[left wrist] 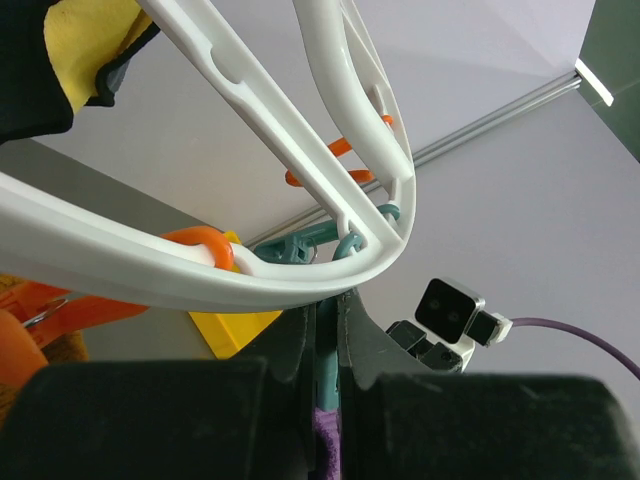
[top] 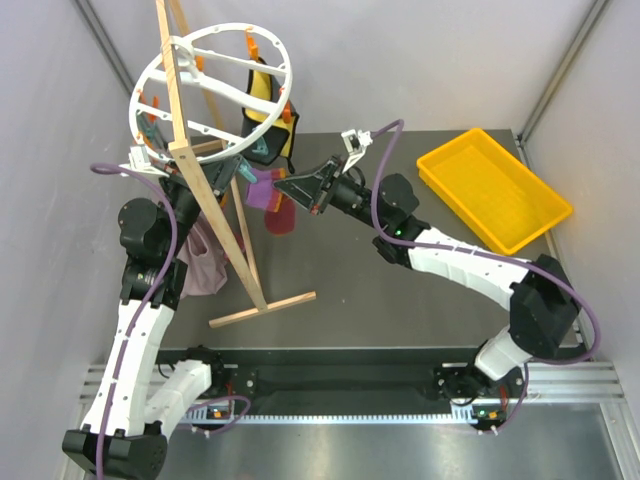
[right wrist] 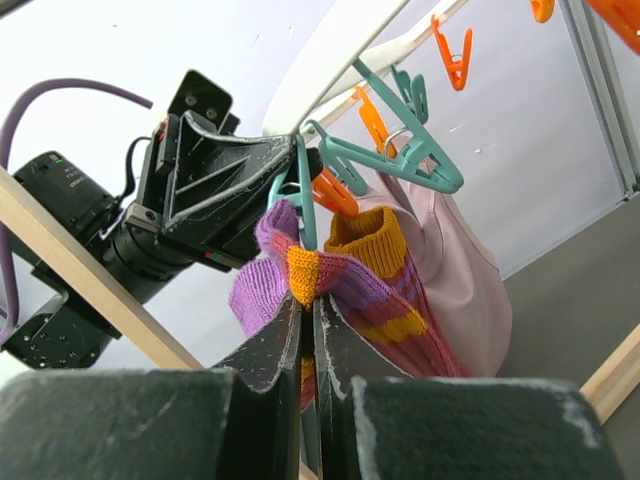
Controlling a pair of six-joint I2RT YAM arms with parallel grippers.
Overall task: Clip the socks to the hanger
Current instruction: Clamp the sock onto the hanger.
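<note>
Right pincer (right wrist: 308, 305) of mine is clenched on the purple knit sock with orange bands (right wrist: 350, 285), holding its cuff up at twelve o'clock. There my left pincer (left wrist: 328, 310) squeezes a teal plastic clip (left wrist: 328, 375) under the rim of the round white plastic hanger (left wrist: 250, 285), presumably to open it.

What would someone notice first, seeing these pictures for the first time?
The white hanger hangs on a wooden stand at back left, ringed with orange and teal clips. Under its rim the right gripper pinches a purple and orange striped sock, while the left gripper squeezes a teal clip beside it. A yellow tray sits at back right.
</note>
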